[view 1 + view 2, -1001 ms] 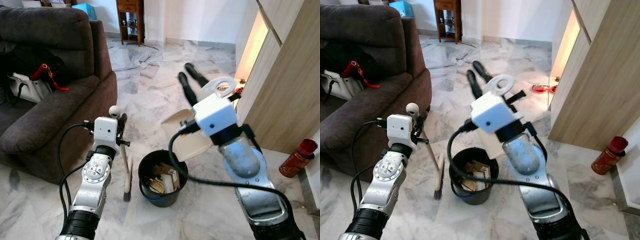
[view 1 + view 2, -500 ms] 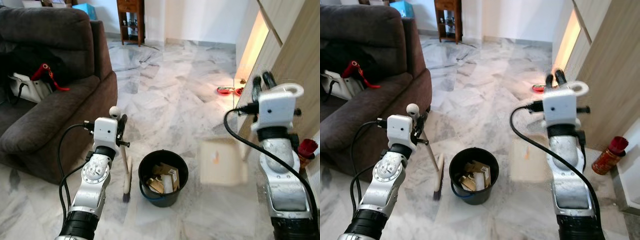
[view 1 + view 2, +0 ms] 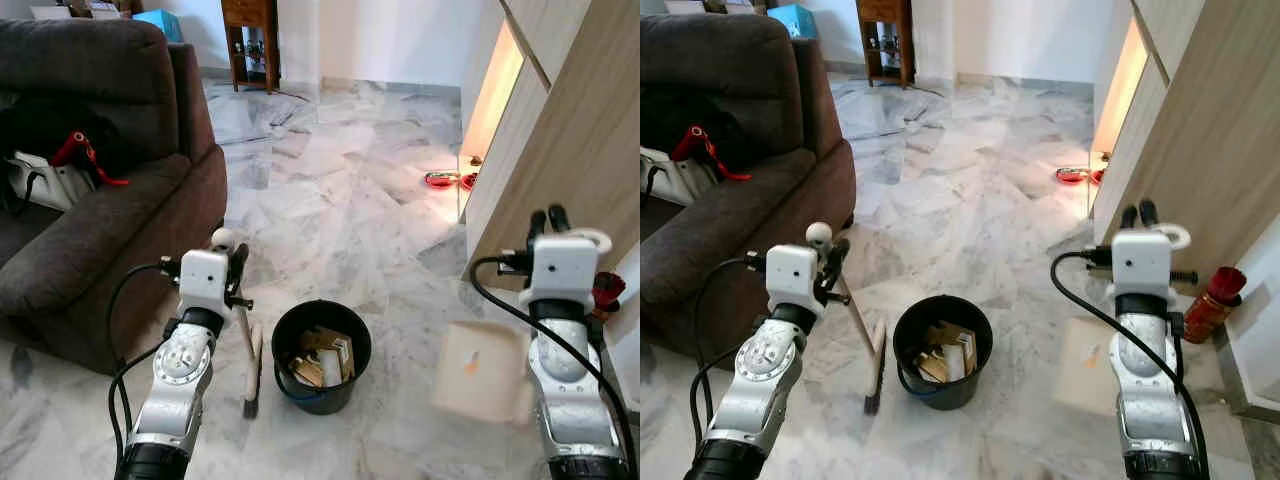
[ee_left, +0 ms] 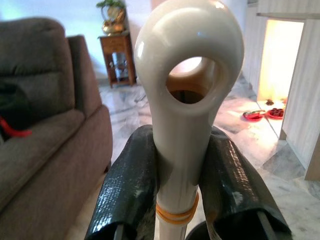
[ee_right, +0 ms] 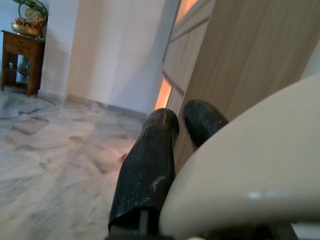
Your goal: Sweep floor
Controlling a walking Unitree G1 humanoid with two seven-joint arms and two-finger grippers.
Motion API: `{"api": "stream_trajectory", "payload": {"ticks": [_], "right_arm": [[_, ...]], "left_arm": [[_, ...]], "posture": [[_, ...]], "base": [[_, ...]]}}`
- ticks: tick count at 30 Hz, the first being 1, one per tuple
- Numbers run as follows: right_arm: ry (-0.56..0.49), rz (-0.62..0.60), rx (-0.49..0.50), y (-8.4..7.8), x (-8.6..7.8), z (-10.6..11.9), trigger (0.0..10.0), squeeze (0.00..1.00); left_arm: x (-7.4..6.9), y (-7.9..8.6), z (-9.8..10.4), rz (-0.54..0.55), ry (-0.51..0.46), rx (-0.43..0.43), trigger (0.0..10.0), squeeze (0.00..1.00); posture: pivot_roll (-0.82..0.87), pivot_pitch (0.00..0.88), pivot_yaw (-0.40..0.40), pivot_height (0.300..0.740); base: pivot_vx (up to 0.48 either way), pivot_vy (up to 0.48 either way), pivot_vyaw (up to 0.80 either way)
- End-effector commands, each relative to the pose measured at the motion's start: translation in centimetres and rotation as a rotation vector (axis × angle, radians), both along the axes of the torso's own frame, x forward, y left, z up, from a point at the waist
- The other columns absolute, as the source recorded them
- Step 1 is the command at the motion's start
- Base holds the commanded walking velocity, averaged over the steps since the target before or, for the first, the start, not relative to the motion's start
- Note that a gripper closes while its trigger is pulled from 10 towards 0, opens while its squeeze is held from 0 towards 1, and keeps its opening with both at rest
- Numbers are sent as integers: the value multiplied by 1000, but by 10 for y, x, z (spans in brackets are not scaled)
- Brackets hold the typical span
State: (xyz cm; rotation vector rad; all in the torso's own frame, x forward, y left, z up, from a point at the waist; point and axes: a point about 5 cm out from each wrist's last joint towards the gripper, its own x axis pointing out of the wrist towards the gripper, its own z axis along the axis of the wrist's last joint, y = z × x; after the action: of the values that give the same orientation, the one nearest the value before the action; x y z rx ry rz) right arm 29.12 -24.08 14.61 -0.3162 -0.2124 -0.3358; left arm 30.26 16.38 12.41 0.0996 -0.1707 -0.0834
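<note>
Two tools: a cream brush (image 3: 251, 365) and a cream dustpan (image 3: 483, 372), one in each gripper.
Brush position: it stands near upright on the marble floor (image 3: 340, 210), bristles down, just beside the black bin (image 3: 320, 357) on the robot's left.
Brush handling: I judge it light and stiff, a smooth plastic handle that could slip or twist; its bristle end is the only soft part.
Brush hold: the left gripper (image 4: 182, 170) clamps the handle just below its looped end, both fingers pressed against it, above an orange band.
Dustpan position: it hangs low on the robot's right, over the floor, well apart from the bin and close to the wooden cabinet (image 3: 580, 140).
Dustpan handling: probably light, rigid and wide, so it will swing easily from its handle.
Dustpan hold: the right gripper (image 5: 172, 130) has its fingers close together around the pan's handle, whose loop (image 3: 590, 241) sits by the wrist.
Bin: holds cardboard and paper scraps (image 3: 322, 357).
Surroundings: a dark sofa (image 3: 95, 200) stands on the left with a white bag (image 3: 40, 180) on its seat; a red canister (image 3: 607, 290) sits by the cabinet.
</note>
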Motion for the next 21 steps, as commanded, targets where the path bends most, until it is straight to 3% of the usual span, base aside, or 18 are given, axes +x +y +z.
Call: {"api": "stream_trajectory", "payload": {"ticks": [1, 6, 21], "right_arm": [[-32, 4, 29, -1, 1, 4, 10000, 0], [-24, -13, 119, -4, 0, -8, 10000, 0], [-37, 13, 128, 0, 2, -11, 10000, 0]], "left_arm": [[-1, 8, 8, 27, -32, -2, 10000, 0], [-2, 7, 4, 25, -20, -6, 10000, 0], [-5, 0, 0, -6, -2, -26, 10000, 0]], "posture": [[-101, 0, 11, 740], [-103, 0, 13, 740], [-116, 0, 16, 740]], "base": [[0, 0, 0], [0, 0, 0], [0, 0, 0]]}}
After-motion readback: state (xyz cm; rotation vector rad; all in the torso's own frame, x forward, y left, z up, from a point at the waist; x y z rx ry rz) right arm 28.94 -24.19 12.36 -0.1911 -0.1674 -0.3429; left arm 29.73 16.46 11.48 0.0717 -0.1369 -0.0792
